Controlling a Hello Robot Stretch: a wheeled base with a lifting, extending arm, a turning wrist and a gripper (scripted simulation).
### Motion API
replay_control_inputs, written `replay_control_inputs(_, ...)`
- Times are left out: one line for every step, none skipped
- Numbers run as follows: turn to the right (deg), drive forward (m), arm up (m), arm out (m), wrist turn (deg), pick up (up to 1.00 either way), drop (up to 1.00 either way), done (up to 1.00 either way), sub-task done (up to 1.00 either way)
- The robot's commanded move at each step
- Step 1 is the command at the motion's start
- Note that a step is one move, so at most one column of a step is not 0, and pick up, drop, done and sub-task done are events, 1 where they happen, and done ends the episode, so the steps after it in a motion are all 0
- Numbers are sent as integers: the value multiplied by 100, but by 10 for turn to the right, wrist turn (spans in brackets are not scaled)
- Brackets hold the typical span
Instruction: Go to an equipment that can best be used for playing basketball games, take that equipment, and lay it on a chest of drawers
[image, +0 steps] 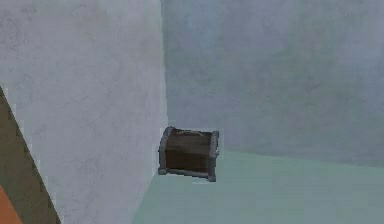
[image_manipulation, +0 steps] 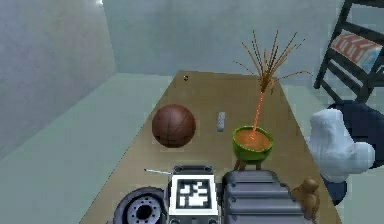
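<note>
A brown-orange ball, the basketball (image_manipulation: 173, 125), rests on a long tan wooden top (image_manipulation: 130, 175), left of its middle. The arm's dark bar (image_manipulation: 262, 196) rises from the bottom edge of the arm side view, with a white marked square (image_manipulation: 193, 195) beside it. Left of that square is the gripper's dark round body (image_manipulation: 142, 209), low over the near end of the top. The ball lies a little beyond it. I cannot tell whether the gripper holds anything.
On the same top stand a green bowl with an orange spray (image_manipulation: 252, 143), a small white piece (image_manipulation: 220, 121) and a small brown figure (image_manipulation: 308, 195). A white plush toy (image_manipulation: 335, 145) and a dark shelf unit are at the right. A dark wooden chest (image: 190, 153) sits by the wall corner ahead.
</note>
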Motion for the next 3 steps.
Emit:
replay_control_inputs(0, 0, 0, 46, 0, 0, 0, 0, 0)
replay_control_inputs(0, 0, 0, 0, 450, 0, 0, 0, 0)
replay_control_inputs(0, 0, 0, 0, 450, 0, 0, 0, 0)
